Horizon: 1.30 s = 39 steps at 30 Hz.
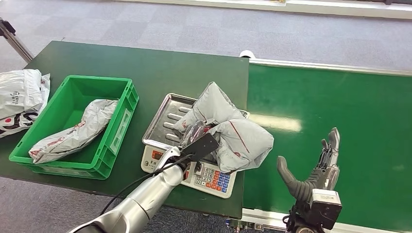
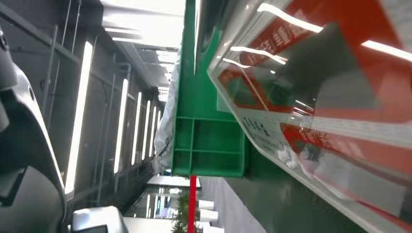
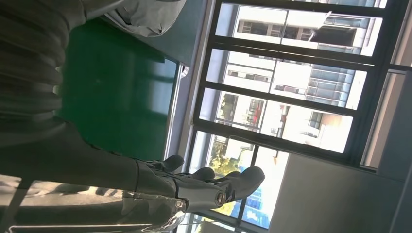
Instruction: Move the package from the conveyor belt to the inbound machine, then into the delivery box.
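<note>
1. On the scale point(image 1: 163, 127), right at the left hand point(image 1: 193, 145), lies the grey package point(image 1: 233, 136); the hand reaches onto its near edge and touches it, but whether the fingers clamp it I cannot tell, as the wrist plate hides them.
2. The scale's keypad point(image 1: 214, 178) sits just under that hand's wrist.
3. Well off to the left hand's outer side stands the green crate point(image 1: 121, 121), with another grey bag point(image 1: 73, 131) lying inside it.
4. Beyond the crate, at the table's edge, rest more white bags point(image 1: 19, 97).
5. The right hand point(image 1: 316, 170) hovers over the green conveyor belt point(image 1: 340, 111), fingers spread apart and holding nothing, with the package near its thumb side.
</note>
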Available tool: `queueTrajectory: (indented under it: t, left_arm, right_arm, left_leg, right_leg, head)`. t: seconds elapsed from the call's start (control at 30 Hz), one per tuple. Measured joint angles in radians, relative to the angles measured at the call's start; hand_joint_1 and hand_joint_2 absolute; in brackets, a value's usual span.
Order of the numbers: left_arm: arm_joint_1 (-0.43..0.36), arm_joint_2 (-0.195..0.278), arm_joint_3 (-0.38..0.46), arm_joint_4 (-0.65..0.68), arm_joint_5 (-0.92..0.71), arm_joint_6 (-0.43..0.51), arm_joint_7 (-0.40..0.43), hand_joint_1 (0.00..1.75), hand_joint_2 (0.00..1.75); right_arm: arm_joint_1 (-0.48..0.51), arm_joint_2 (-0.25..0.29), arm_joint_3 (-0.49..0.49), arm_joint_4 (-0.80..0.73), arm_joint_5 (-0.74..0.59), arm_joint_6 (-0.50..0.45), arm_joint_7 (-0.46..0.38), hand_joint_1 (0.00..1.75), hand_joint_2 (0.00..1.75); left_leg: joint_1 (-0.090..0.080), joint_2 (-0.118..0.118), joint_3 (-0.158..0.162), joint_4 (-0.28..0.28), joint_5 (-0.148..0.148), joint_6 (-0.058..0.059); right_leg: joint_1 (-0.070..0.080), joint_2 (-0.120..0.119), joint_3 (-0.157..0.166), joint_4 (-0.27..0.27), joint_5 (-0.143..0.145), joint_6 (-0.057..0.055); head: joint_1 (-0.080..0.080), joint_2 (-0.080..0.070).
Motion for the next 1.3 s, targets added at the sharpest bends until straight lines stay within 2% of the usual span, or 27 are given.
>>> queueTrajectory:
  t: [0.2, 0.4, 0.57, 0.7, 0.83, 1.0, 1.2, 1.3]
  left_arm:
    - [0.040, 0.009, 0.009, -0.082, 0.057, 0.031, -0.033, 1.75, 1.75]
    - [0.139, 0.051, 0.037, -0.398, 0.127, 0.107, -0.045, 1.75, 1.75]
    - [0.196, 0.109, 0.117, -0.646, 0.179, 0.203, -0.081, 1.75, 1.75]
    - [0.226, 0.149, 0.215, -0.745, 0.254, 0.227, -0.094, 1.75, 1.75]
    - [0.239, 0.176, 0.332, -0.754, 0.290, 0.246, -0.100, 1.75, 1.75]
    - [0.219, 0.214, 0.475, -0.674, 0.247, 0.340, -0.074, 1.75, 1.75]
    - [0.203, 0.251, 0.546, -0.591, 0.236, 0.380, -0.063, 1.75, 1.75]
    - [0.188, 0.261, 0.571, -0.549, 0.165, 0.425, -0.009, 1.75, 1.75]
  right_arm:
    - [0.002, 0.000, -0.003, 0.000, 0.000, -0.001, 0.000, 0.00, 1.75]
    - [0.024, 0.001, -0.015, 0.000, 0.000, -0.009, 0.000, 0.00, 1.75]
    - [0.065, 0.005, -0.034, 0.000, -0.008, -0.025, -0.015, 0.00, 1.75]
    - [0.081, 0.009, -0.046, 0.000, -0.022, -0.022, -0.020, 0.00, 1.75]
    - [0.089, 0.015, -0.054, 0.000, -0.029, -0.020, -0.022, 0.00, 1.75]
    - [0.095, 0.017, -0.058, 0.000, -0.043, -0.021, -0.028, 0.00, 1.75]
    - [0.095, 0.022, -0.060, 0.000, -0.047, -0.021, -0.031, 0.00, 1.75]
    - [0.094, 0.025, -0.060, 0.001, -0.047, -0.021, -0.030, 0.00, 1.75]
  left_leg:
    - [0.000, 0.000, 0.000, 0.000, 0.000, 0.000]
    - [0.000, 0.000, -0.003, 0.000, 0.000, 0.000]
    - [0.000, 0.000, -0.004, 0.000, 0.000, 0.000]
    - [0.000, 0.001, -0.005, 0.000, 0.000, 0.000]
    - [0.000, 0.001, -0.004, 0.000, 0.000, 0.000]
    - [0.000, 0.001, -0.004, 0.000, 0.000, 0.000]
    - [0.000, 0.001, -0.005, 0.000, 0.000, 0.000]
    - [0.000, 0.001, -0.005, 0.000, 0.000, 0.000]
  right_leg:
    - [0.000, 0.000, -0.001, 0.000, 0.000, 0.000]
    - [0.000, 0.000, -0.004, 0.000, 0.000, 0.000]
    - [0.000, 0.000, -0.005, 0.000, 0.000, 0.000]
    - [0.000, 0.000, -0.005, 0.000, 0.000, 0.000]
    - [0.000, 0.000, -0.005, 0.000, 0.000, 0.000]
    - [0.000, 0.001, -0.005, 0.000, 0.000, 0.000]
    - [0.000, 0.001, -0.006, 0.000, 0.000, 0.000]
    - [0.000, 0.001, -0.006, 0.000, 0.000, 0.000]
  head:
    - [0.000, 0.000]
    - [0.000, 0.000]
    - [0.000, 0.000]
    - [0.000, 0.000]
    - [0.000, 0.000]
    - [0.000, 0.000]
    - [0.000, 0.000]
    - [0.000, 0.000]
